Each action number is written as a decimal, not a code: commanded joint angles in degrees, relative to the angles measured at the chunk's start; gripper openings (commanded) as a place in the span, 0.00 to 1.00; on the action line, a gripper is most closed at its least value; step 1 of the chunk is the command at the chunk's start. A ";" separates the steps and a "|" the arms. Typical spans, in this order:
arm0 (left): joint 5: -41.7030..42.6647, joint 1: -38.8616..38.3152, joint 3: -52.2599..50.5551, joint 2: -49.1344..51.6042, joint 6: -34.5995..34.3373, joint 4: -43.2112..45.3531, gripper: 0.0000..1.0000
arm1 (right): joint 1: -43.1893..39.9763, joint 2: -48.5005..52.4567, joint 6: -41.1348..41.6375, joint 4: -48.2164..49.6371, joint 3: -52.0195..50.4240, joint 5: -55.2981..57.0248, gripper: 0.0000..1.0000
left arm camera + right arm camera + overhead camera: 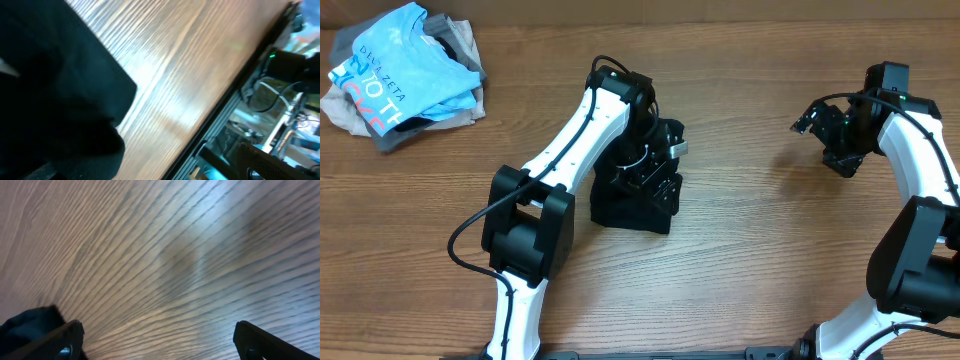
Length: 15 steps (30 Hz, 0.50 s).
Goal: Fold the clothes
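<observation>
From overhead: shows the black garment (628,212) as a compact dark block near the middle of the worktop (770,250). Puts the left pincer (655,172) well above the block's right side, black against black; cannot tell how far open, or whether gripping cloth. Places the right pincer (835,140) well off to the right, above bare wood and apart from the garment. Alone takes in the light blue tee (400,65), heaped on grey garments (382,128) at the far left corner, well clear of both arms. Leaves open wood between the block and the right arm, and along the near edge.

From the left wrist: fills the left half with the black garment (50,100), bordered diagonally by wood grain. Gives no clear sight of fingers. Catches the worktop (190,75) edge at right, with blurred frame and cables beyond.

From the right wrist: shows the right pincer (157,332) spread wide, fingers (255,340) at the bottom corners, with nothing between but worktop (175,255).
</observation>
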 commanded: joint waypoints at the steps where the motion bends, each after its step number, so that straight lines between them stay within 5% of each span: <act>1: 6.80 1.31 4.87 0.15 0.24 -0.52 1.00 | 0.07 -0.48 -0.04 0.48 -0.24 -2.05 1.00; 7: 13.33 6.73 18.25 0.15 0.31 -5.03 1.00 | 0.76 -0.48 -0.48 1.01 -0.24 -2.60 1.00; 15: 12.85 8.07 19.82 0.17 0.09 -7.28 1.00 | 3.96 -0.48 -0.44 3.41 -0.24 -3.48 1.00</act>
